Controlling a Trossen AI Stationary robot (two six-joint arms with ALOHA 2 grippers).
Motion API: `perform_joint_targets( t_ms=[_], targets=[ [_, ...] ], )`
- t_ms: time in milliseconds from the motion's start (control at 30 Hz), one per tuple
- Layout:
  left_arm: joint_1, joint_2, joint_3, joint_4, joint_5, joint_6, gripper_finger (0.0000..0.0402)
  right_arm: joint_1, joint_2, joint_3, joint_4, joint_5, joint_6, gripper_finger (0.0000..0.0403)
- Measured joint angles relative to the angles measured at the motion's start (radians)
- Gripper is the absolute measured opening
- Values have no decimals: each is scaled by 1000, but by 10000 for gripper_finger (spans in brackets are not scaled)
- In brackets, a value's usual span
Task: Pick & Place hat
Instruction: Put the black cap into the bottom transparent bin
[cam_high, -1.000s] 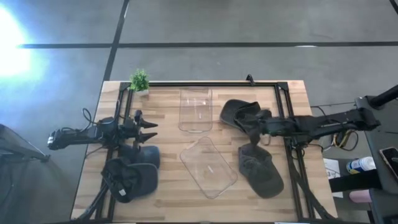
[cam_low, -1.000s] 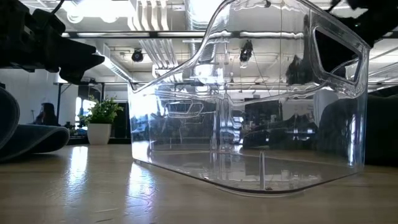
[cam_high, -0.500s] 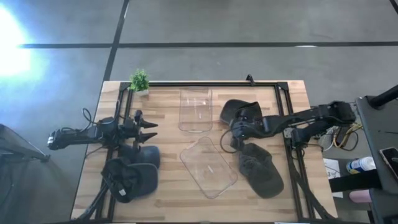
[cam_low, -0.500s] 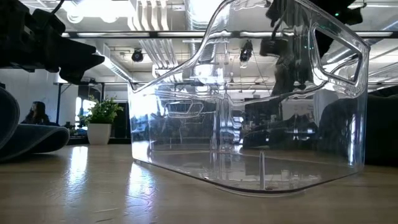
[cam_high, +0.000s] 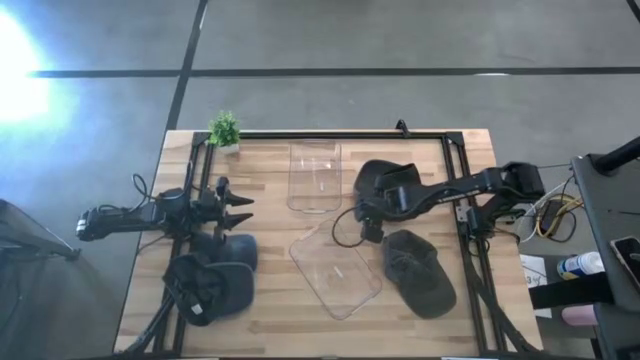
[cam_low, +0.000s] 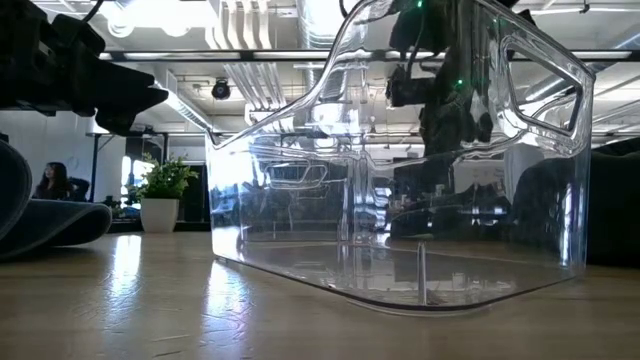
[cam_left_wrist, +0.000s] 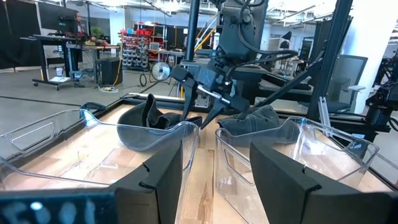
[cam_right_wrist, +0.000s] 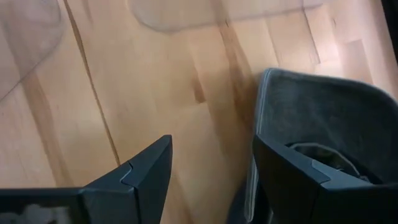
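Observation:
Two dark grey hats lie on the table's right half: one toward the far edge (cam_high: 385, 182), one nearer (cam_high: 418, 272). Two more hats (cam_high: 212, 283) lie at the near left. My right gripper (cam_high: 365, 222) is open and points down over bare wood between the far right hat and the nearer clear bin (cam_high: 337, 268). Its wrist view shows wood between its fingers (cam_right_wrist: 211, 177) and a hat's rim (cam_right_wrist: 323, 121) just beside one finger. The left wrist view shows it (cam_left_wrist: 200, 115) above the table. My left gripper (cam_high: 243, 210) waits open at the left.
A second clear bin (cam_high: 315, 177) stands toward the far edge, and a small potted plant (cam_high: 224, 130) sits at the far left corner. A black frame (cam_high: 455, 180) runs along the table's sides. The near bin (cam_low: 420, 170) fills the low view.
My right arm has swung toward the table's left, from over the far right hat to the bare wood beside the near bin, and the gripper has tipped to point down. The hats and bins have stayed where they were.

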Motion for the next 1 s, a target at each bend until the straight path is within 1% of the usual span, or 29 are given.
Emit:
perform_joint_targets(
  t_ms=[133, 300, 467, 667, 833, 933, 1000],
  targets=[
    [0, 0, 0, 0, 0, 0, 181, 0, 13, 4, -13, 17, 14, 221],
    [0, 0, 0, 0, 0, 0, 181, 4, -44, -39, -13, 44, 18, 221],
    [0, 0, 0, 0, 0, 0, 181, 4, -83, -67, -7, 45, -84, 221],
    [0, 0, 0, 0, 0, 0, 181, -9, -55, -73, 17, -10, -157, 221],
    [0, 2, 0, 0, 0, 0, 181, -16, -30, -75, 18, -10, -151, 221],
    [0, 2, 0, 0, 0, 0, 181, -26, -16, -75, 22, 12, -152, 221],
    [0, 2, 0, 0, 0, 0, 181, -47, -2, -77, 48, -3, -149, 221]
  ],
)
